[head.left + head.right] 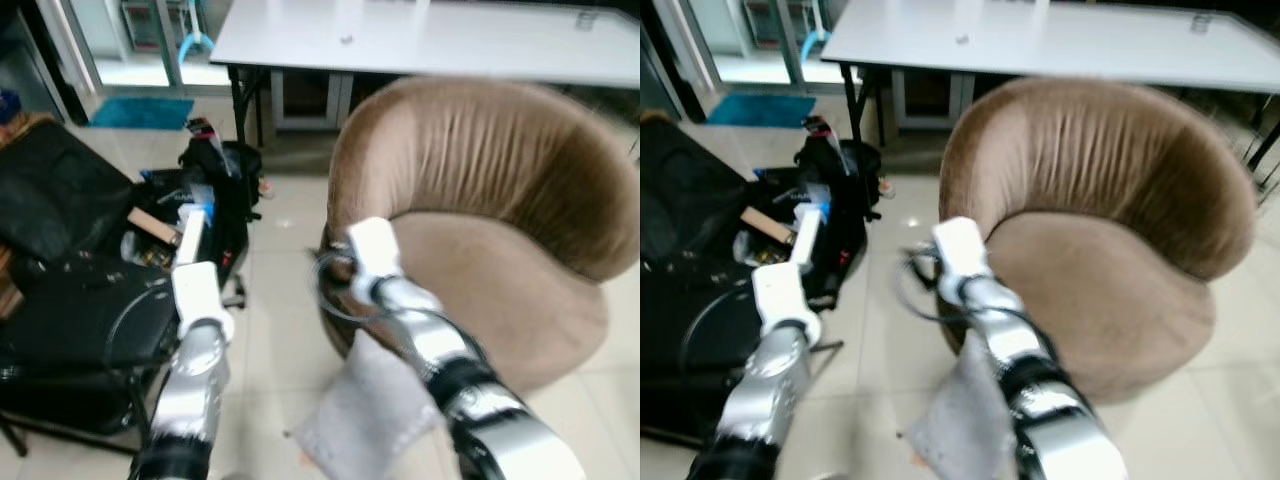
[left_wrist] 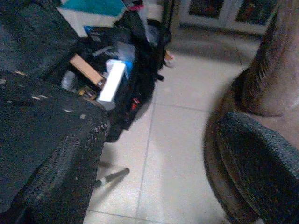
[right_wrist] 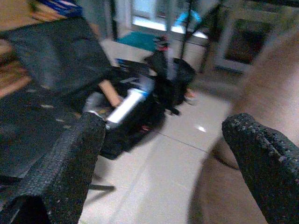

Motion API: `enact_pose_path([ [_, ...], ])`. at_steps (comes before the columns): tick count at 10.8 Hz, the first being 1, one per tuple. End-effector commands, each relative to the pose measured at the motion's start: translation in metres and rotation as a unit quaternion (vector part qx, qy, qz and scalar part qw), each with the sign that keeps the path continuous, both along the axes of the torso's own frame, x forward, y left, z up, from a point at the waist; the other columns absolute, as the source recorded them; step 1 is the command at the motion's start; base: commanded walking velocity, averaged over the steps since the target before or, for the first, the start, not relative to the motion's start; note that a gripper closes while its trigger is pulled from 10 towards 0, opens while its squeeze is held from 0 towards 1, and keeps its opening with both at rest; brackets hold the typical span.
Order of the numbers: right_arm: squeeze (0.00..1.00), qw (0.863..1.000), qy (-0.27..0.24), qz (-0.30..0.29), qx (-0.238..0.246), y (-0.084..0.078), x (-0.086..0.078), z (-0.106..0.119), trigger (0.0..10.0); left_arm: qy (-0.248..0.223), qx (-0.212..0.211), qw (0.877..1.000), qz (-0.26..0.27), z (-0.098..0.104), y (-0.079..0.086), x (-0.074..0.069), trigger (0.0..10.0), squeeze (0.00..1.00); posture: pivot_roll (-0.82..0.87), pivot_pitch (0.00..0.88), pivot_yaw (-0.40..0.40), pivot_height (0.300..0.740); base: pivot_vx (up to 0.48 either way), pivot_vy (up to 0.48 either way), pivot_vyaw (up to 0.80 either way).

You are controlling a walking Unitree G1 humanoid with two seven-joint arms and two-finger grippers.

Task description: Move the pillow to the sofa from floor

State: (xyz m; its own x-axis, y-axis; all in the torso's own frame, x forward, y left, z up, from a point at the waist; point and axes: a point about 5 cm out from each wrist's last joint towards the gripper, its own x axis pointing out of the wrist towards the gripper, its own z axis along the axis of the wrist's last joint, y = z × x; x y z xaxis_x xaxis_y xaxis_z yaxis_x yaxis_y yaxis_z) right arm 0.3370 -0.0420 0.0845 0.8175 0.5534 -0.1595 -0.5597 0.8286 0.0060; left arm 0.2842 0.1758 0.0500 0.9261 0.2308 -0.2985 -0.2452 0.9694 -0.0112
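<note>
A: Pillow [image 1: 365, 415] location? Handling?
B: On the floor against the sofa [image 1: 500, 230] base. Judged soft, light; pinch a corner.
A: Tool state?
B: Left tool [image 2: 154, 154] and right tool [image 3: 163, 154] both wide open, empty.

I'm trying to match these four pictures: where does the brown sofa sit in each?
Left eye view: brown sofa fills centre and right.
Right eye view: same place.
Left wrist view: close behind one finger.
Right wrist view: blurred, behind one finger.
Shared landmark: black bag.
</note>
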Motion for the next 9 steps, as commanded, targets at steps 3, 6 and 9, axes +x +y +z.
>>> enact_pose_path([
  [3, 0.0, 1.0, -0.011, 0.023, -0.001, 0.011, 0.002, 0.005, 10.0, -0.023, 0.023, 0.999, 0.01, 0.011, 0.004, 0.003, 10.0, 0.0, 0.16, 0.0, -0.108, 0.74, 0.0, 0.0, 0.0],
  [6, 0.0, 1.0, -0.021, 0.008, -0.009, 0.008, 0.003, 0.003, 10.0, -0.023, 0.033, 0.999, -0.016, 0.013, -0.004, 0.01, 10.0, 0.0, 0.11, 0.0, -0.077, 0.74, 0.0, 0.0, 0.0],
  [9, 0.0, 0.999, -0.001, -0.04, -0.008, -0.025, 0.01, -0.003, 10.0, -0.024, 0.021, 0.999, -0.036, 0.016, -0.005, 0.018, 10.0, 0.0, 0.07, 0.0, -0.037, 0.74, 0.0, 0.0, 0.0],
])
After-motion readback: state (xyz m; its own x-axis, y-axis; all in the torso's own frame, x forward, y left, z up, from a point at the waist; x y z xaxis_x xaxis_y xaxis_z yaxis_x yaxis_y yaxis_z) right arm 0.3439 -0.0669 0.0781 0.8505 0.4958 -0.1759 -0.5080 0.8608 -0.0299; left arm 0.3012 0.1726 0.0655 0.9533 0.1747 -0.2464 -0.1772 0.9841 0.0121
